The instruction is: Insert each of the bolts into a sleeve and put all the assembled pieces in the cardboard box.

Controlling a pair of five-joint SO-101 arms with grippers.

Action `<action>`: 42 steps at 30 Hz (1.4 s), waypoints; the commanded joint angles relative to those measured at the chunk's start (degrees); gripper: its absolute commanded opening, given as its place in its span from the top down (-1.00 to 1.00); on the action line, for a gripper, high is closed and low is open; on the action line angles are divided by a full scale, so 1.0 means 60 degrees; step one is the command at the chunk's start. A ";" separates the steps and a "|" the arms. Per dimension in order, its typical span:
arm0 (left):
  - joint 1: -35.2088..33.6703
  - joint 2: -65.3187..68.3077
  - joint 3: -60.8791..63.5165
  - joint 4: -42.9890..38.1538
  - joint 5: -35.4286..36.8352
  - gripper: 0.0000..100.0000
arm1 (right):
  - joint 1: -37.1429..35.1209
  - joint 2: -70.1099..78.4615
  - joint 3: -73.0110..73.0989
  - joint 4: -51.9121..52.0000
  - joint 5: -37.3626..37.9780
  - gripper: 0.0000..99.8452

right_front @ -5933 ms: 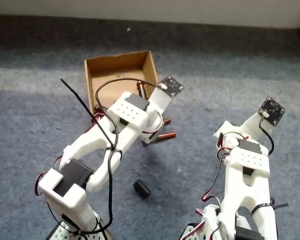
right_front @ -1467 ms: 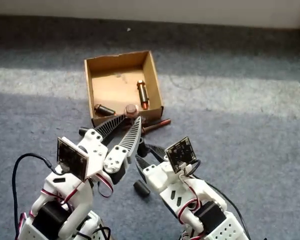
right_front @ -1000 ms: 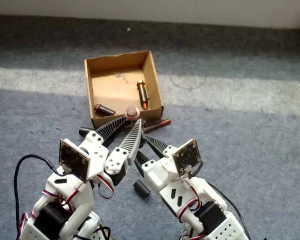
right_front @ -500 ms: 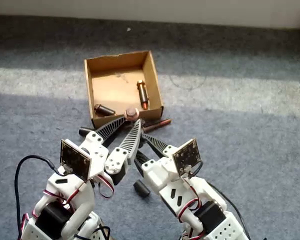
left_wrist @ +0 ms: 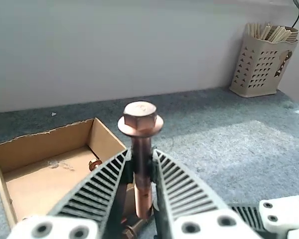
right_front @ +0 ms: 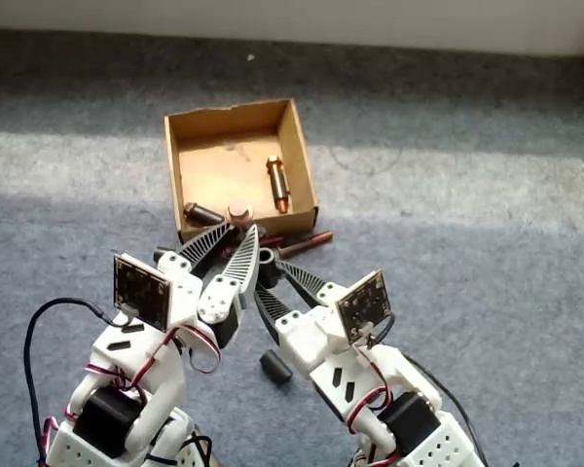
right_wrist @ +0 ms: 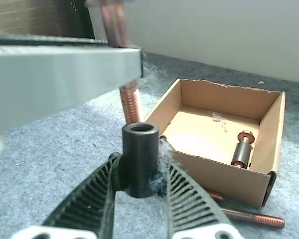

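grey carpet (right_front: pixel 487 292), sunlit band across; pale wall (left_wrist: pixel 114 45); beige perforated holder (left_wrist: pixel 261 64)

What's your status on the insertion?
Left gripper shut on bolt, head up. Right gripper shut on sleeve, mouth up. Bolt tip by sleeve mouth, not inserted. Nothing between them.

My tally from the remote desk: one open brown cardboard box (right_wrist: pixel 219 177), holding two copper bolts already fitted in black sleeves (right_front: pixel 275 183) (right_front: pixel 202 212). Two bare copper hex-head bolts (right_wrist: pixel 251 217) (right_wrist: pixel 213 195) lie on the grey carpet (right_front: pixel 467 292) and a third bolt (left_wrist: pixel 140 119) stands clamped, three in all. Two loose black cylindrical sleeves (right_front: pixel 275 367) (right_front: pixel 162 256) lie on the carpet and a third sleeve (right_wrist: pixel 139 144) is clamped, also three. I count two black ribbed grippers, the left gripper (left_wrist: pixel 141 164) and the right gripper (right_wrist: pixel 139 172). There is one beige perforated holder of wooden sticks (left_wrist: pixel 261 59).
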 commanded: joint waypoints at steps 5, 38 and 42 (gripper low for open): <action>-0.0125 -0.0037 -0.1136 -0.0059 0.0132 0.98 | -0.0066 -0.0198 -0.0154 -0.0271 0.0117 0.99; -0.0418 -0.0022 -0.1326 0.1582 0.0103 0.62 | -0.0007 -0.0198 -0.0095 -0.0271 0.0132 0.99; -0.0755 -0.0022 -0.2161 0.2476 0.0088 0.56 | 0.0139 -0.0198 -0.0095 -0.0271 0.0117 0.99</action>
